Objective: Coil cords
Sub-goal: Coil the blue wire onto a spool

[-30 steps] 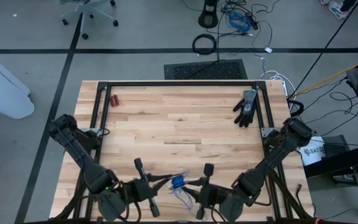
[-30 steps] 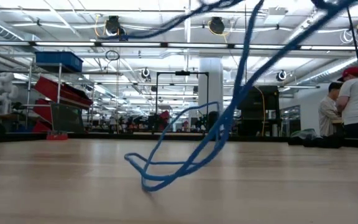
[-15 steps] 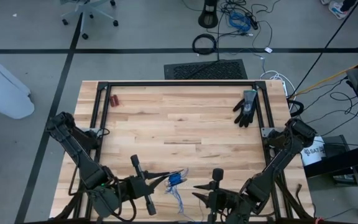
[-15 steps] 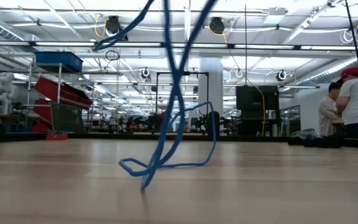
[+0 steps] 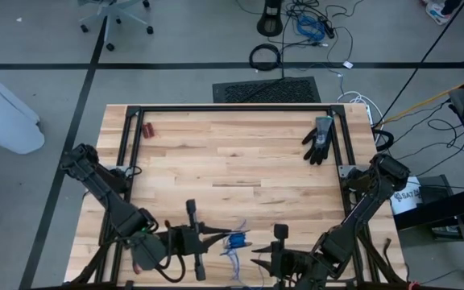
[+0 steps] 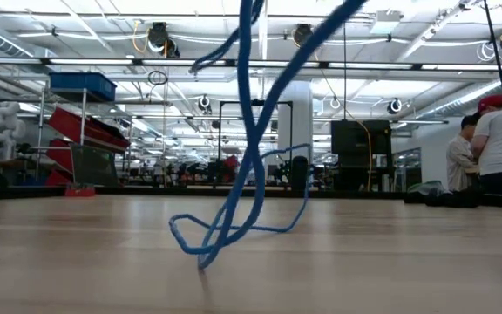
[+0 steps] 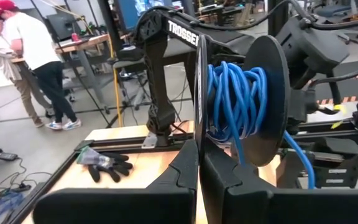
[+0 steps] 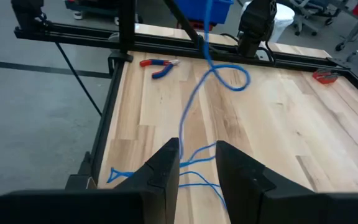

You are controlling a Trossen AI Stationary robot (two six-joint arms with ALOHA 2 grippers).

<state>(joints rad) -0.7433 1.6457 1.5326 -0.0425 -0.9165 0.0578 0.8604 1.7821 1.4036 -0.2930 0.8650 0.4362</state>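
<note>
A black spool (image 7: pixel 263 106) wound with the blue cord (image 7: pixel 235 99) hangs above the table's near edge, between my two grippers. My left gripper (image 5: pixel 218 238) is shut on it. From the spool (image 5: pixel 234 240) the cord drops to the table. Its loose loops (image 6: pixel 234 234) rest on the wood. My right gripper (image 5: pixel 258 256) stands open just right of the spool, tipped slightly down. Slack strands (image 8: pixel 191 167) show in the gap between its fingers (image 8: pixel 166 162). My left gripper pinches the thin rim of the spool's nearer disc (image 7: pixel 199 118) between its two fingers, coming level from the table's left. The disc stands edge-on to the fingers. The spool is lifted clear of the table, its axis level. Whether my right gripper touches the cord, I cannot tell.
A black glove (image 5: pixel 319 139) lies at the far right. Red-handled pliers (image 8: pixel 158 65) lie near the left frame rail, and a small red thing (image 5: pixel 147 129) lies at the far left. A black metal frame (image 5: pixel 232 109) runs round the tabletop.
My left gripper has carried the spool a little toward the table's right edge. My right gripper has drawn back toward the near edge and tipped down. The hanging cord has swung from a slant to nearly upright, and its loops on the table have shifted slightly.
</note>
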